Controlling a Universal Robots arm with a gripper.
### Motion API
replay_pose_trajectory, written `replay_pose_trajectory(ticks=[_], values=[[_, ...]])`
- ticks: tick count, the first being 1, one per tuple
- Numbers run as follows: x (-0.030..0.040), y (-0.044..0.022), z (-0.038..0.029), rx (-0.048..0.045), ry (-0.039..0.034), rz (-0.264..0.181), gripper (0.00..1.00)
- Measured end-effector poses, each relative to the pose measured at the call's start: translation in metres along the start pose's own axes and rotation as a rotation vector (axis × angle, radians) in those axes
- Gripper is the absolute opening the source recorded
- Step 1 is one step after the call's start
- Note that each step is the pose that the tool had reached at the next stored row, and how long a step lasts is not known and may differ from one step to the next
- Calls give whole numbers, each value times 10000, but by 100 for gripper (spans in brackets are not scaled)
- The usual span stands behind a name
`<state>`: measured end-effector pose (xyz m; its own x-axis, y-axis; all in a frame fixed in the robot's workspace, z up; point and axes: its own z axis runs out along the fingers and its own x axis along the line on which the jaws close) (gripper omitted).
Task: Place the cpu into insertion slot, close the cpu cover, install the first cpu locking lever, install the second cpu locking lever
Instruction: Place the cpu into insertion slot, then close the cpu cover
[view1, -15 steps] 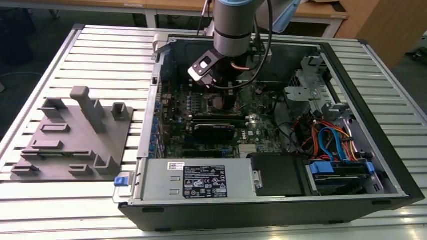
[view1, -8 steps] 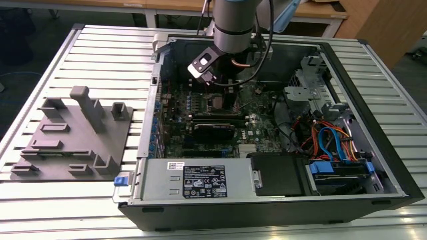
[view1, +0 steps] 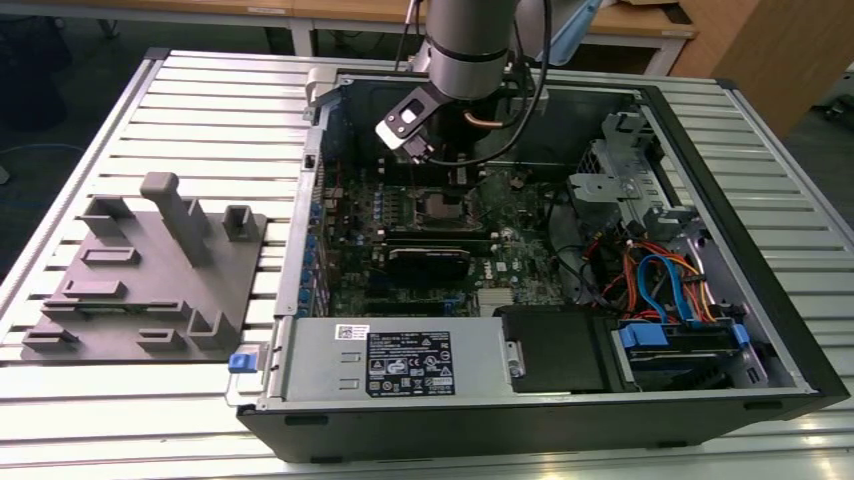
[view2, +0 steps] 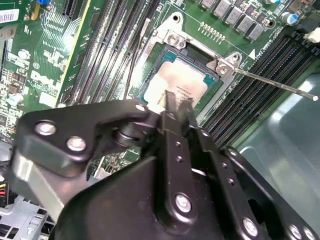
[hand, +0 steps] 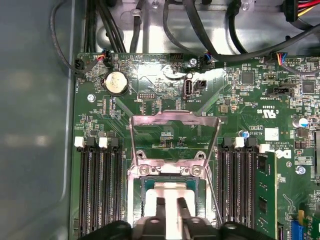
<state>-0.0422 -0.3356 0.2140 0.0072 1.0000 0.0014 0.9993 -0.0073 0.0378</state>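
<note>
The cpu (view2: 182, 82) lies flat in the insertion slot (view2: 161, 59), its silver-grey top facing up; the first wrist view shows the same cpu (hand: 172, 189) in the slot (hand: 134, 197). My gripper (view2: 175, 98) hangs just above the chip with its two fingers (hand: 160, 210) close together and nothing between them. The cpu cover (hand: 175, 118) stands raised on its hinge behind the socket. A thin locking lever (view2: 280, 86) sticks out sideways, unlatched. In the exterior view my gripper (view1: 454, 165) sits over the socket (view1: 441, 207) inside the open computer case.
Long black memory slots (hand: 100, 195) flank the socket on both sides. The case wall (hand: 35, 125) is close by. A power supply (view1: 394, 362), drive bay and cables (view1: 654, 275) fill the case's near side. A grey fixture plate (view1: 147, 280) lies at the exterior view's left.
</note>
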Motion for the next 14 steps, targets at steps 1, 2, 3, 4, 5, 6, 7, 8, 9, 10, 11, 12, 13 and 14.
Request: replay_pose_trajectory(ticks=[1,2,3,4,5,6,7,8,9,10,11,12,13,14], values=[[0,0,0,1,-1,0,24],[-1,0,-1,1,-2,0,18],[-1,0,-1,2,-2,0,12],[0,0,-1,2,-2,0,12],[-1,0,-1,2,-2,0,10],[0,0,-1,2,-2,0,10],[-1,0,-1,2,-2,0,10],[0,0,-1,2,-2,1,10],[0,0,-1,2,-2,2,10],[0,0,-1,2,-2,4,10],[0,0,-1,2,-2,4,10],[0,0,-1,2,-2,4,10],[0,0,-4,3,-4,4,10],[-1,0,-8,4,-6,4,10]])
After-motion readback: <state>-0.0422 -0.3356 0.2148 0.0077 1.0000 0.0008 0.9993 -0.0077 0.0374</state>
